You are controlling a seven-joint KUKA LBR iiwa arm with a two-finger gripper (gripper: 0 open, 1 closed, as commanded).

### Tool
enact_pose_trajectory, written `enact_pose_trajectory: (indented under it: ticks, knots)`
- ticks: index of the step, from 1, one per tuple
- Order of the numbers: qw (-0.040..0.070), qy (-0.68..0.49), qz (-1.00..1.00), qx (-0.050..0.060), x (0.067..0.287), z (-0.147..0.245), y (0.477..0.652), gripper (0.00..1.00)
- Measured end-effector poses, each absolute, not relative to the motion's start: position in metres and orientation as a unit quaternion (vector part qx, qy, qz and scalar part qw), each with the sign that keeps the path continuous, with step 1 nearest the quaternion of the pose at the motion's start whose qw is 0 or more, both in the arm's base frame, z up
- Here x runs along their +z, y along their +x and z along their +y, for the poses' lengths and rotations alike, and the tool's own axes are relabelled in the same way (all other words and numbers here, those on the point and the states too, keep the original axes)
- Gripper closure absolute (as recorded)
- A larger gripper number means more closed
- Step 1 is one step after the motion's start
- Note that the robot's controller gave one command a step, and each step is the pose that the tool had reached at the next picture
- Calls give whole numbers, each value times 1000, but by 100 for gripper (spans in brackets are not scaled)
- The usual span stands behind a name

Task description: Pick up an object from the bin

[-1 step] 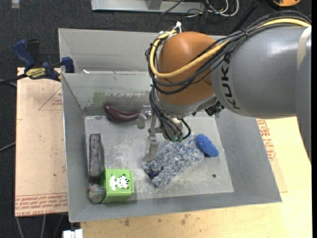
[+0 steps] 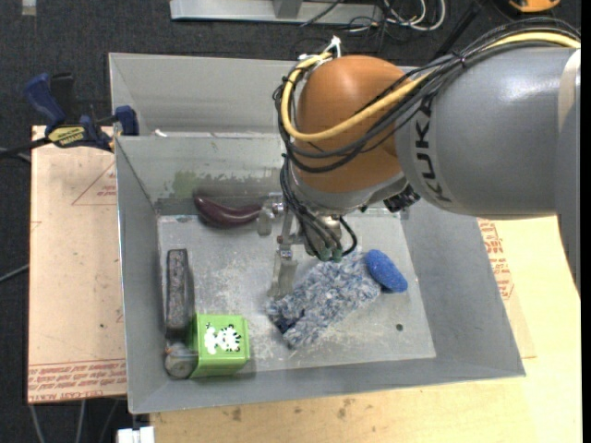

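**Soft cloth under the claw: expect a weak or partial catch**

The claw [image 2: 309, 257] hangs low in the grey metal bin [image 2: 138, 247], right at the upper edge of a blue-and-white speckled knitted cloth bundle [image 2: 323, 298], which spreads out to its right and lower right. The rounded orange wrist cover [image 2: 346, 123] and its cables hide the working end, so you cannot tell how far the claw is open or whether it has hold of anything.

What to watch for:

- **A thin pinch.** The cloth bundle is limp and crumpled. If the claw closes on one loose fold at the edge, the rest will likely hang and pull free on the lift.
- **A passenger.** The bright blue oval foam-like piece [image 2: 386, 270], further to the claw's right, appears to touch the cloth's end. A lift could drag it along and drop it.
- **Floor contact.** The claw looks very near the bin floor. Pushing further down through soft material gives little warning before metal meets metal.
- **No check by eye.** With the cover in the way, you may have to judge the catch only once the cloth rises.

The dark purple curved aubergine-shaped thing [image 2: 226, 212] up and to the claw's left sits apart. So do the dark grey bar [image 2: 175, 289] and the green box with a white figure [image 2: 220, 344], further left and lower left, and these should stay out of it.
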State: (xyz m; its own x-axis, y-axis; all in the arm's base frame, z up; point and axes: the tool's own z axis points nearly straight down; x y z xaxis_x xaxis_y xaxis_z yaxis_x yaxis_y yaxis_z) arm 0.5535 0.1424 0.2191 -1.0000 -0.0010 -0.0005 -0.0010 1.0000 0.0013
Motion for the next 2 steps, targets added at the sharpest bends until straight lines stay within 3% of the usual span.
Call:
enact_pose_trajectory:
  ticks: [1, 2]
  knots:
    - [0, -33, 999, 1, 223, 110, 522, 0]
    - [1, -46, 999, 0, 200, 90, 515, 0]
